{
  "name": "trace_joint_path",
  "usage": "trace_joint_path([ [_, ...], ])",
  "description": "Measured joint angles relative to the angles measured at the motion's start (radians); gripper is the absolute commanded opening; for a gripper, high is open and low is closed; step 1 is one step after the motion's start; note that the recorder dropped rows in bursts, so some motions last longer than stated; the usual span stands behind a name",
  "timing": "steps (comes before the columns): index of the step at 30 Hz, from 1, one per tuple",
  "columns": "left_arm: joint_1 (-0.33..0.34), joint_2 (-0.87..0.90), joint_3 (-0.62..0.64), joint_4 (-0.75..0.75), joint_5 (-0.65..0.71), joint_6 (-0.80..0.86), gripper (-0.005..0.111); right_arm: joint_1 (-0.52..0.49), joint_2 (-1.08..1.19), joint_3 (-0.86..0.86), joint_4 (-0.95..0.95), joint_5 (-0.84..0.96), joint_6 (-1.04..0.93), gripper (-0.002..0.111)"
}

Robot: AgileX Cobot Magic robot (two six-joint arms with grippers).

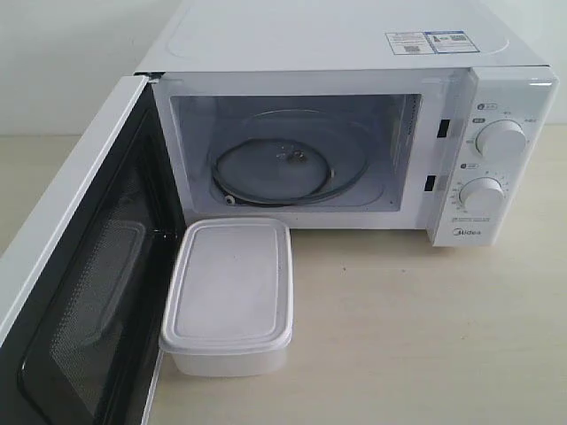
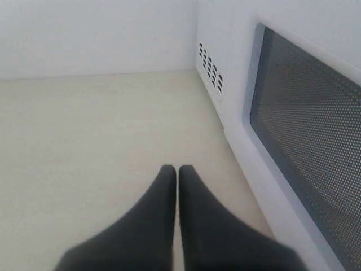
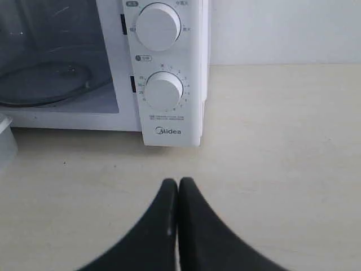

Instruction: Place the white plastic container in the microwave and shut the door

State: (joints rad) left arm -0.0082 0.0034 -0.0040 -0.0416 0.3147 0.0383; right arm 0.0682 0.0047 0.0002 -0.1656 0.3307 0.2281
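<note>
The white plastic container [image 1: 229,297], lid on, stands on the table just in front of the open microwave [image 1: 354,133], beside the door's inner face. The door [image 1: 80,266] is swung wide open to the left, its black mesh inner side showing. A glass turntable [image 1: 288,166] lies in the cavity. No gripper shows in the exterior view. My left gripper [image 2: 177,169] is shut and empty over the table, next to the door's outer window [image 2: 310,135]. Shut and empty too, my right gripper [image 3: 178,182] hovers in front of the dial panel [image 3: 163,90]; the container's corner [image 3: 4,144] shows at the edge.
Two round dials [image 1: 496,140] sit on the microwave's right panel. Vent holes [image 2: 210,68] mark the microwave's side wall. Light wooden tabletop [image 1: 416,336] stretches to the right of the container. A white wall stands behind.
</note>
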Motion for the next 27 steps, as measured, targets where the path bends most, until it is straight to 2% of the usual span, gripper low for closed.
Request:
trace_joint_path([
  [6, 0.000, 0.000, 0.000, 0.000, 0.000, 0.000, 0.004, 0.000, 0.000, 0.000, -0.002, -0.037, 0.000, 0.000],
  [16, 0.000, 0.000, 0.000, 0.000, 0.000, 0.000, 0.004, 0.000, 0.000, 0.000, 0.002, -0.545, 0.000, 0.000],
  [19, 0.000, 0.000, 0.000, 0.000, 0.000, 0.000, 0.004, 0.000, 0.000, 0.000, 0.006, -0.616, 0.001, 0.000],
  [21, 0.000, 0.000, 0.000, 0.000, 0.000, 0.000, 0.004, 0.000, -0.001, 0.000, 0.023, -0.731, 0.008, 0.000],
  [24, 0.000, 0.000, 0.000, 0.000, 0.000, 0.000, 0.004, 0.000, -0.004, 0.000, 0.059, -1.143, 0.013, 0.000],
  [25, 0.000, 0.000, 0.000, 0.000, 0.000, 0.000, 0.004, 0.000, -0.005, -0.010, 0.088, -1.231, 0.020, 0.000],
  [27, 0.000, 0.000, 0.000, 0.000, 0.000, 0.000, 0.004, 0.000, -0.004, -0.087, 0.155, -1.308, 0.038, 0.000],
])
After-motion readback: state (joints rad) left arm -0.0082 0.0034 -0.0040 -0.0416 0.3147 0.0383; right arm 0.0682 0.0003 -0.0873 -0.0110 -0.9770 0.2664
